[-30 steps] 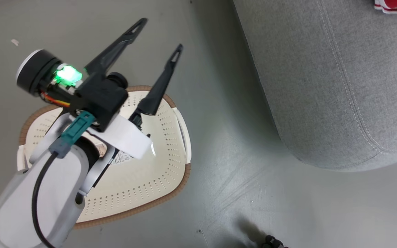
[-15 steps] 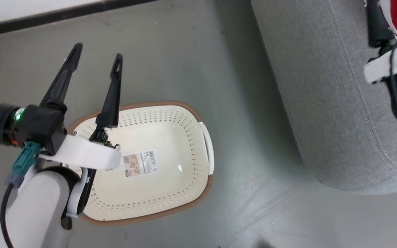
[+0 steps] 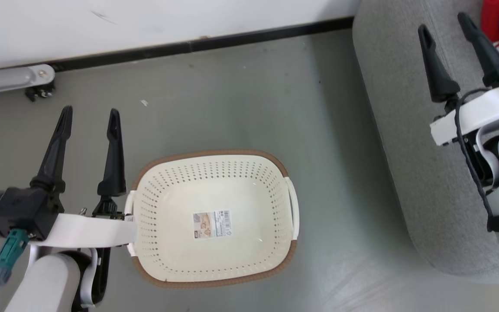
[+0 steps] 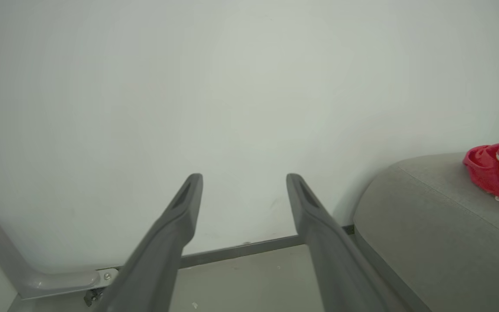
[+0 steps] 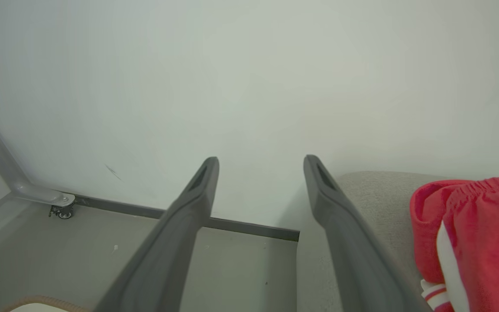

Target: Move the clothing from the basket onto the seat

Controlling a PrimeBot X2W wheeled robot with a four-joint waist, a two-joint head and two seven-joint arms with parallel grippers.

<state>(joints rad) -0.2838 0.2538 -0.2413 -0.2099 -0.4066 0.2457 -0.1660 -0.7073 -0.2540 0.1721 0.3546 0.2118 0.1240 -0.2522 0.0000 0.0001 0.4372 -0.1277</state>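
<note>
On the seat (image 3: pixel 405 130), well to the right of the basket (image 3: pixel 215 154), lies the clothing (image 3: pixel 490 19), a bright red heap with white stripes. No red cloth is left in the basket. Its inside is bare but for a paper label (image 3: pixel 212 224) stuck on the bottom. A second ago the left arm hung right over the basket and hid much of the inside. Now the left gripper (image 3: pixel 90 110) is off to the basket's left, just beside its white handle and over the grey floor (image 3: pixel 232 86). Its two dark fingers are spread wide and there is nothing between them. A second ago the right arm was out of the head view. Now the right gripper (image 3: pixel 443 22) is far to the basket's right, above the seat and close to the red heap. Its fingers are spread wide too, and it holds nothing. The whole head view has also slid, so more of the white wall (image 3: pixel 145 21) beyond the basket shows; that is the camera moving, not the basket. With the basket bare, the clothes on the seat and both claws let go and pulled back, the job looks finished. I think nothing is left to fetch.
</note>
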